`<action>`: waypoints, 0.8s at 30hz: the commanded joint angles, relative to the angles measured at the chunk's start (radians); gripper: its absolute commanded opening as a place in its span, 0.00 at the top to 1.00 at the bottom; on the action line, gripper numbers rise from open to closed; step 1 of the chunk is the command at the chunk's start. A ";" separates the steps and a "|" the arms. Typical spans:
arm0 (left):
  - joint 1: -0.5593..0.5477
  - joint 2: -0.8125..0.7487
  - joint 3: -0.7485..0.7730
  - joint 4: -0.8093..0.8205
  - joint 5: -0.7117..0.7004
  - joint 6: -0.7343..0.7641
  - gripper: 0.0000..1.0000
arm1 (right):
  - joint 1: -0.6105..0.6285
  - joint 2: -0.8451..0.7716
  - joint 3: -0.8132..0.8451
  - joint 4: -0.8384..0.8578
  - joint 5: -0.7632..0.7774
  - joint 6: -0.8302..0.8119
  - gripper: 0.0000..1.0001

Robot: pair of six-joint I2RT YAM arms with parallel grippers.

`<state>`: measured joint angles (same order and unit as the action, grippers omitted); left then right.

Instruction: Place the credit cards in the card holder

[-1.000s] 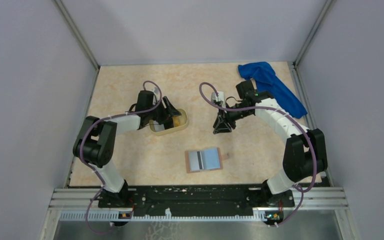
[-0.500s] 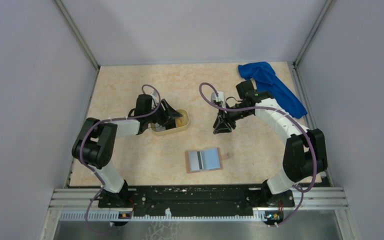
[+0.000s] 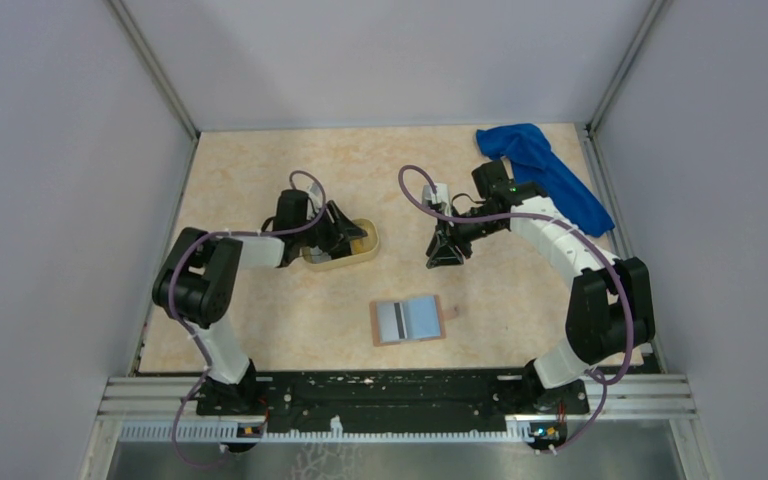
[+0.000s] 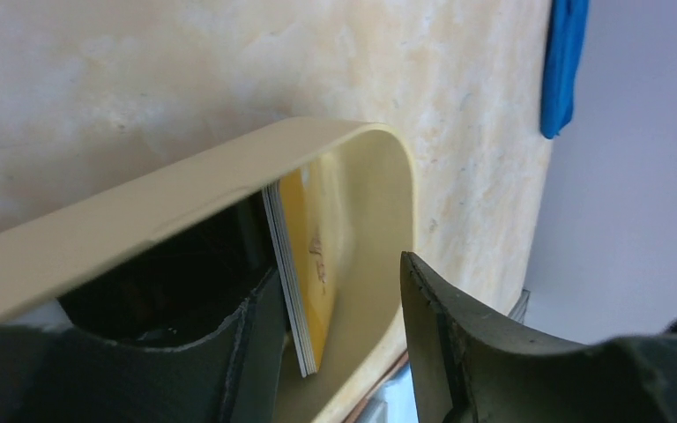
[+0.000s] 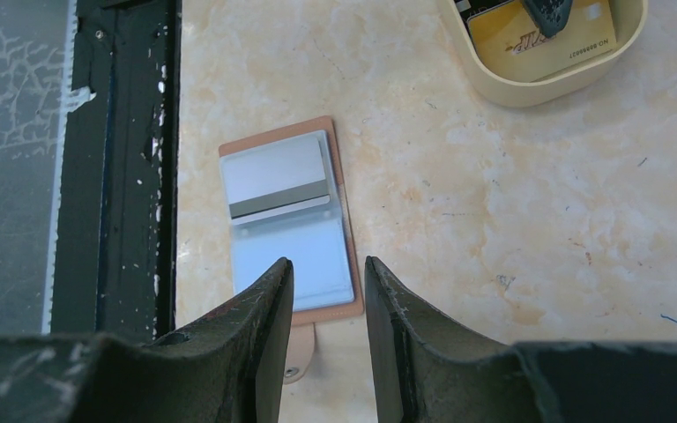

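A pale yellow oval tray (image 3: pixel 345 262) holds the credit cards, a thin stack with a yellow-orange one (image 4: pixel 310 256) on top (image 5: pixel 538 44). My left gripper (image 3: pixel 345 238) reaches into the tray, open. One finger (image 4: pixel 256 352) touches the stack's edge. The other finger (image 4: pixel 445 335) stands apart from the yellow face. The card holder (image 3: pixel 407 320) lies open on the table, grey-blue inside, with a pale card with a dark stripe (image 5: pixel 278 176) in its left half. My right gripper (image 3: pixel 447 255) hovers open and empty right of the tray, its tips (image 5: pixel 328 262) well back from the holder's edge (image 5: pixel 344 211).
A blue cloth (image 3: pixel 545 170) lies at the back right corner, also visible in the left wrist view (image 4: pixel 564 62). The black base rail (image 3: pixel 390 395) runs along the near table edge, close to the card holder (image 5: pixel 132 159). Grey walls enclose three sides.
My left gripper's jaws have narrowed around the card stack and the left arm has shifted slightly. The right arm and the card holder have not moved.
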<state>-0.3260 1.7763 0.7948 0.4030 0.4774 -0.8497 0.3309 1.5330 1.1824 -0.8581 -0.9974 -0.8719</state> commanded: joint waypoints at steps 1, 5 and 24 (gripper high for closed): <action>-0.018 0.055 0.057 -0.076 -0.025 0.061 0.45 | 0.002 -0.037 0.013 0.003 -0.040 -0.025 0.64; -0.026 0.065 0.068 -0.073 -0.033 0.063 0.47 | 0.002 -0.038 0.013 0.001 -0.040 -0.027 0.64; -0.024 0.048 0.075 -0.043 0.016 0.046 0.52 | 0.001 -0.044 0.015 -0.005 -0.038 -0.033 0.64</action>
<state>-0.3473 1.8622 0.8654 0.3580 0.4767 -0.8146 0.3309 1.5311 1.1824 -0.8612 -0.9974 -0.8814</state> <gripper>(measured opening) 0.477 0.357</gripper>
